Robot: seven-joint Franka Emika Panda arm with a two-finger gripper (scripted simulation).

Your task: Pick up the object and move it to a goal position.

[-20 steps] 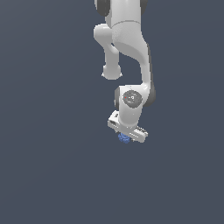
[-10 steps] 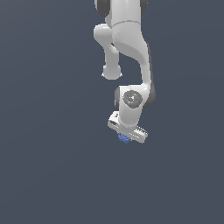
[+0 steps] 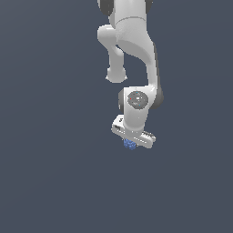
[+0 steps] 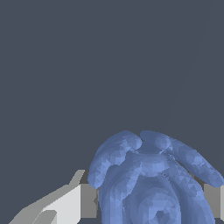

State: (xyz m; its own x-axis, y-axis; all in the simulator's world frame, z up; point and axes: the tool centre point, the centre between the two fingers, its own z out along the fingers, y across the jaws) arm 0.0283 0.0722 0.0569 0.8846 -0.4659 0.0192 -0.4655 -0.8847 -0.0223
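Observation:
The object (image 3: 129, 144) is a small blue knobbly chunk, peeking out just under the white hand of the arm in the exterior view. In the wrist view the object (image 4: 151, 179) fills the space between the two fingers, its lumpy surface touching the grey pads (image 4: 89, 200) on both sides. My gripper (image 3: 131, 142) is shut on it. Most of the fingers are hidden behind the hand in the exterior view.
A plain dark grey-blue surface (image 3: 54, 173) spreads all around. The white arm (image 3: 134, 50) rises from the gripper toward the upper edge of the exterior view. No other things show.

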